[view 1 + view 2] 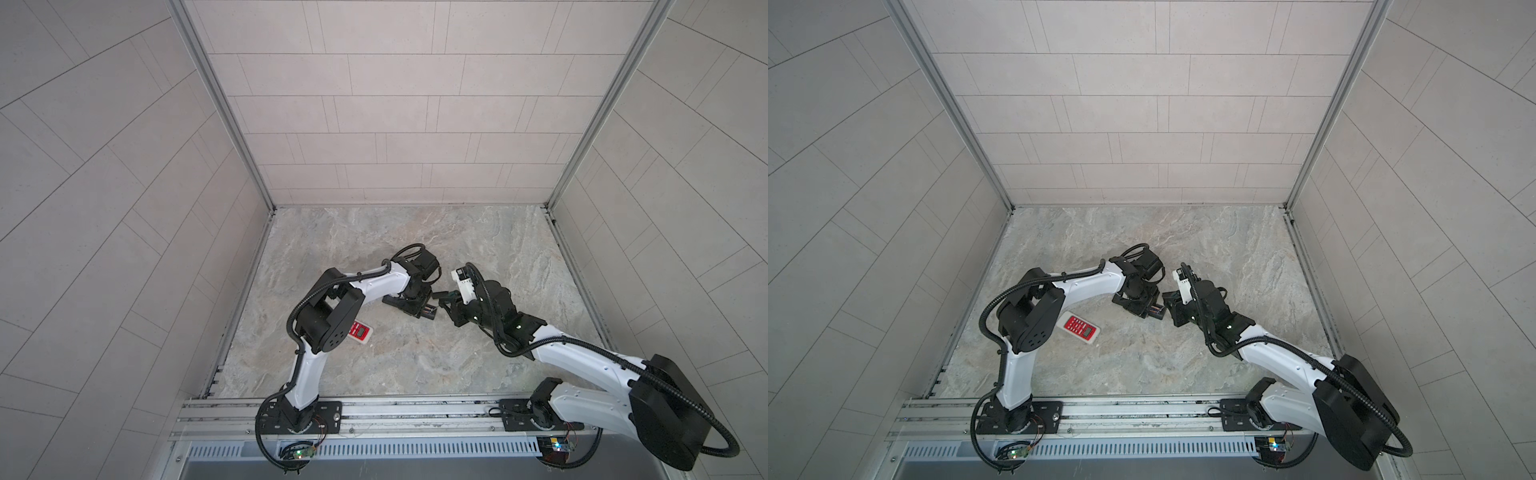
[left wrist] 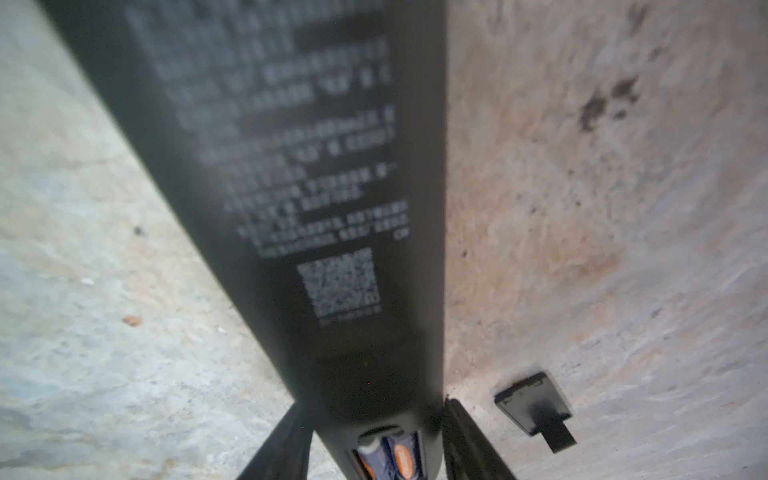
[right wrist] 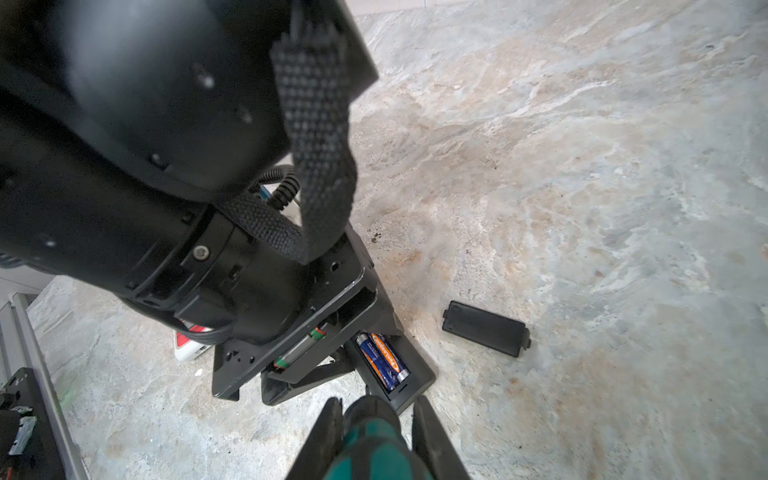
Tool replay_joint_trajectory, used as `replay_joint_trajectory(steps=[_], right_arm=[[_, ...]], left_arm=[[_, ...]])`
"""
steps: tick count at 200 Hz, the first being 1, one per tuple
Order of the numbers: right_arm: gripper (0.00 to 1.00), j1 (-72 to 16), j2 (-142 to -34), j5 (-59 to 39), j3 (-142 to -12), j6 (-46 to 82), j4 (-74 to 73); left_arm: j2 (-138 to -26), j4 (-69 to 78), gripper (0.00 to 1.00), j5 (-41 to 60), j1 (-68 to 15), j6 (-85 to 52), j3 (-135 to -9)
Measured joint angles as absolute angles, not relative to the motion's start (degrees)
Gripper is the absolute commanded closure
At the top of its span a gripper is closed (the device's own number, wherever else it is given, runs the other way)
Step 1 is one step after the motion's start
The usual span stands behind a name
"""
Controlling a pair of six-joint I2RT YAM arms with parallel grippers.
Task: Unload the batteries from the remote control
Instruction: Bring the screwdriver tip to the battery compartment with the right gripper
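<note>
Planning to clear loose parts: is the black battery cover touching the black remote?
Apart. The right wrist view shows bare table between the battery cover and the open end of the black remote.

left arm (image 1: 374,286): base at 7 o'clock of the desk (image 1: 415,365), elbow raised, forearm running toward 2 o'clock, wrist pitched down near centre. left gripper (image 2: 374,407): jaws straddle the black remote (image 2: 291,208), tight along both edges; can't confirm an actual clamp. right arm (image 1: 573,357): base at 5 o'clock, reaching low toward 10 o'clock. right gripper (image 3: 378,401): at 3 o'clock of the left one, just beside it, jaws clamped on the green screwdriver handle (image 3: 374,440).
</note>
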State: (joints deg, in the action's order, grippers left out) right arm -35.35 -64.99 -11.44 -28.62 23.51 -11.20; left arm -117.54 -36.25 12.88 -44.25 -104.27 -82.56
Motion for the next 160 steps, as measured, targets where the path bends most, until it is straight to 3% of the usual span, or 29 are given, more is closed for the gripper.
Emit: replay_joint_trajectory(steps=[160], right_arm=[[1.0,-37.34,-69.43,-7.62,-29.61,19.25,-13.08]], left_arm=[[-117.54,-36.03,0.57,14.39,-43.86,-103.92,-82.39]])
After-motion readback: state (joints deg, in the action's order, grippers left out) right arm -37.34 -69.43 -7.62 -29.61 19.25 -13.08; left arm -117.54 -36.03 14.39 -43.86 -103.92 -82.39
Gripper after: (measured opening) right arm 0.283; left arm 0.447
